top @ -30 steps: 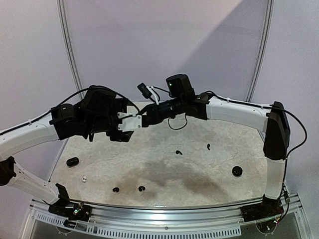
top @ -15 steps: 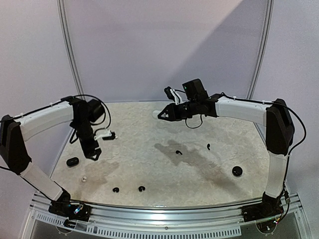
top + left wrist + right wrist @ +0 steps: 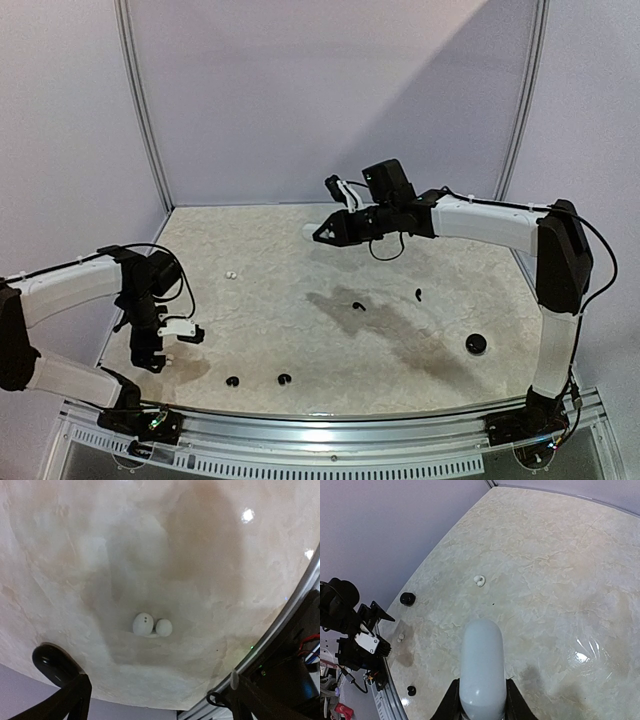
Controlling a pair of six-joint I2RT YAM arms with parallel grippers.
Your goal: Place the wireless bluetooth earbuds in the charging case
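Note:
My right gripper is shut on a white charging case, held in the air over the back middle of the table; the case sticks out past the fingers. My left gripper hangs open at the near left, straight above a white earbud lying on the table, apart from it. In the top view that gripper points down near the front edge. A second white earbud lies left of centre. Black earbuds lie near the front and in the middle.
A black case sits just beside my left finger. Another black case rests at the right. The table's metal front rail runs close to the left gripper. Purple walls enclose the back and sides.
My left arm has swung from the back centre down to the near left, over the white earbud. My right arm drew back to the right with the white case, then held still.

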